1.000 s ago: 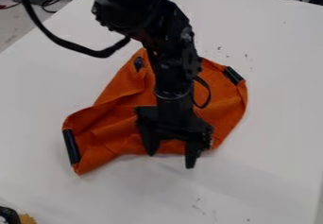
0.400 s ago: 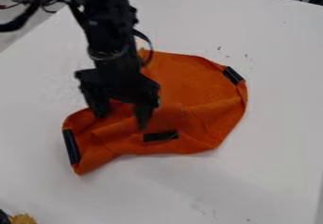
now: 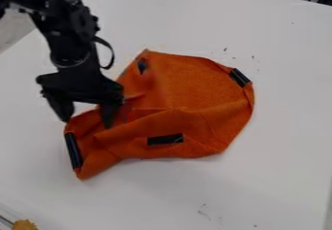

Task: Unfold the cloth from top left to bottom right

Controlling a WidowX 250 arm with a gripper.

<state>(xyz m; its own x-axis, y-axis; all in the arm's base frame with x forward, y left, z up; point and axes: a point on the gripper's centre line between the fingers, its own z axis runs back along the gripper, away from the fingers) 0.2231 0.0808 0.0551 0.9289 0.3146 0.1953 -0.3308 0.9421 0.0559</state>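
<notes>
The orange cloth (image 3: 201,86) lies creased on the white table (image 3: 279,141), spreading from left of centre to the right of the frame. The gripper (image 3: 88,123) hangs at the cloth's left part, its fingers wide apart and pointing down. One fingertip overlaps the cloth's creased left part; the other is just beside its upper left edge, near the black strip (image 3: 73,150) on the left end. Whether either fingertip touches the fabric, I cannot tell.

The arm (image 3: 68,44) comes in from the upper left and, with the gripper, hides a little of the cloth's left side. More black patches show on the cloth: one low in the middle (image 3: 165,139), one at the upper right edge (image 3: 240,77), one near the top left (image 3: 142,66). A yellow-brown thing (image 3: 24,225) sits in the lower left corner of the frame, well apart from the cloth.

Compared with the earlier frames, the gripper has moved left from over the middle of the cloth, uncovering the low middle patch. The cloth's outline looks the same.
</notes>
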